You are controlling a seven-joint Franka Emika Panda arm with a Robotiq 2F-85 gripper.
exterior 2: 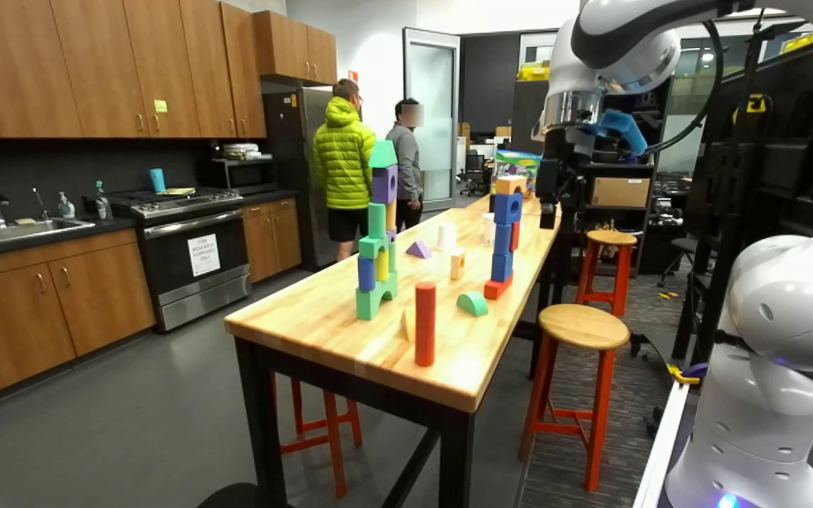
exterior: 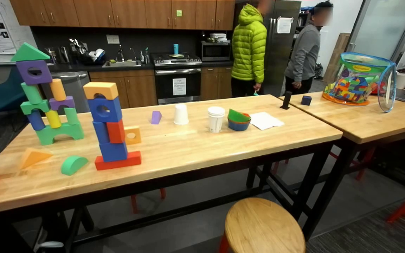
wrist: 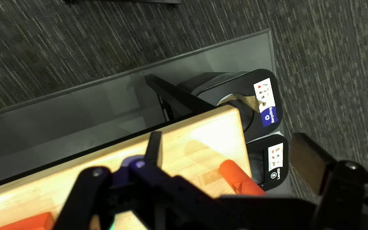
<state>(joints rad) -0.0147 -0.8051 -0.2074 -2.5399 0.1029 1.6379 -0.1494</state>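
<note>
Red cylinder (exterior 2: 425,324), smooth and matte, stands upright near the end of the desk (exterior 2: 315,317); green half-round block (exterior 2: 473,303) sits farther in. Tool (wrist: 227,140) hangs released, fingers spread wide. Desk: pale, grained wood. Room: brown cabinets (exterior 2: 32,63), ribbed grey carpet (wrist: 107,38).

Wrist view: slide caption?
Open tool in the foreground, red cylinder near a corner of the wooden table, two bins beyond.

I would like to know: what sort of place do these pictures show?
Probably a kitchen area in a research lab: there is a stove, the sign on its door reads "FOR RESEARCH PURPOSES ONLY", and a robot arm stands nearby.
</note>
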